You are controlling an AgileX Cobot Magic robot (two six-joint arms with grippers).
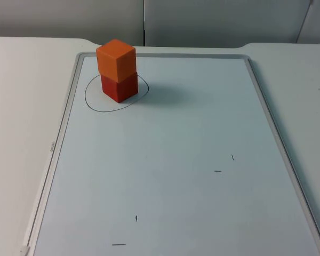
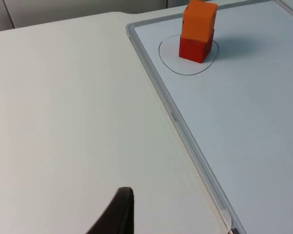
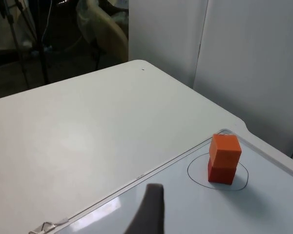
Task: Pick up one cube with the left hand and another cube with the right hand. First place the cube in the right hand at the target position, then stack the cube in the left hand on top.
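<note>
An orange cube stands stacked on a red cube inside a hand-drawn oval at the far left of the whiteboard. The upper cube is turned slightly against the lower one. Nothing touches the stack. My left gripper hangs over the bare table left of the board, well back from the orange cube and red cube. My right gripper waits above the board, also far from the orange cube and red cube.
The whiteboard's metal frame runs between the left gripper and the stack. A few short pen marks dot the board's near half. A grey partition wall closes the far side.
</note>
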